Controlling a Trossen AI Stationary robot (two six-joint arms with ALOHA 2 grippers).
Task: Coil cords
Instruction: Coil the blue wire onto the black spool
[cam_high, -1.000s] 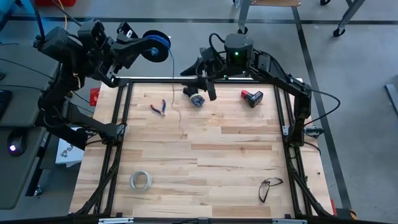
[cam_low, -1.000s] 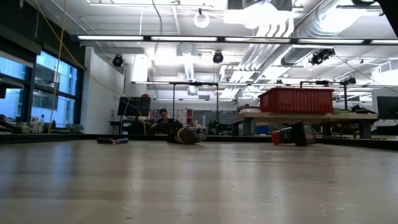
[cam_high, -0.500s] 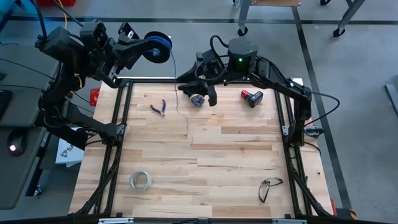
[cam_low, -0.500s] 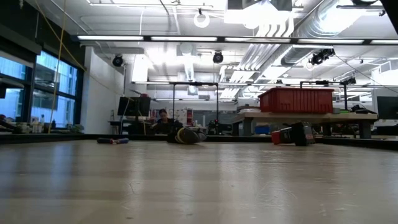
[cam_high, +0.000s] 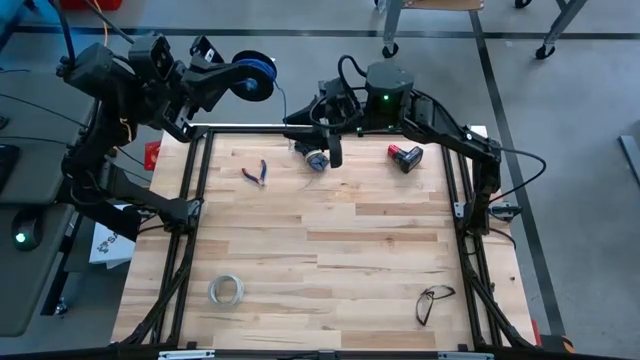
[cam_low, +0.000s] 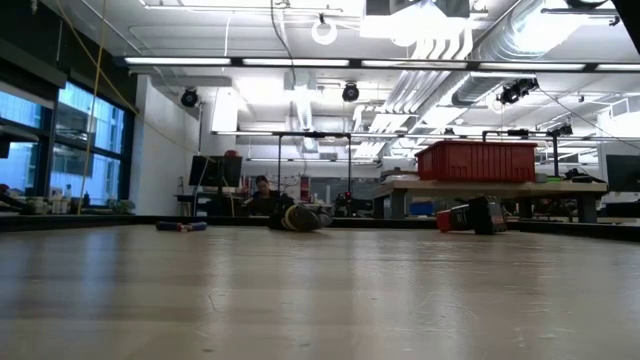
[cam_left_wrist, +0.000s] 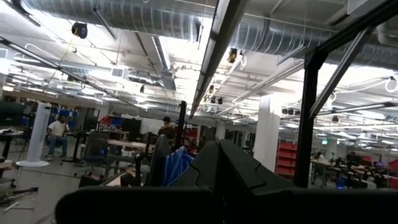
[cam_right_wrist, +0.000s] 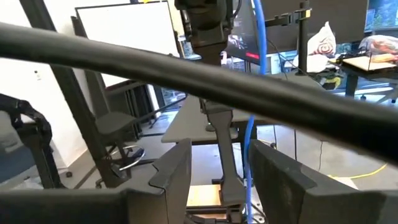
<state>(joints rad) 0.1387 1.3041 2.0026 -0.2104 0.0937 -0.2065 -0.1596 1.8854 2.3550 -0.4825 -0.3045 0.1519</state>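
The left arm reaches up beyond the far-left corner of the bench (cam_high: 330, 260), its wrist level and pointing toward the right arm. The left gripper (cam_high: 222, 78) has its fingers closed on the spool (cam_high: 250, 75), a dark blue-black reel held on edge past the bench's far rail. In the left wrist view the spool (cam_left_wrist: 166, 167) shows just ahead of the pressed-together fingers (cam_left_wrist: 217, 165).

Right of the spool, the right gripper (cam_high: 300, 118) hangs at the same far rail, with a green light on the arm behind it. Its fingers (cam_right_wrist: 177, 171) stand apart; whether the wire runs between them cannot be told. The thin wire (cam_high: 279, 100) drops from the spool toward that gripper.

The bench is pale wood planks in a dark frame. Straight nearer than the spool, red-handled pliers (cam_high: 254, 173) lie flat; a small round grey-blue object (cam_high: 317, 160) sits under the right gripper; farther right lies a red and black battery (cam_high: 405, 156). Well toward the near edge lie a whitish ring (cam_high: 226, 290) and, to its right, glasses (cam_high: 433, 300).

The room beyond is a workshop with ceiling ducts and strip lights. A red bin (cam_low: 476, 160) stands on a far table; what it holds is hidden. People sit at distant desks.
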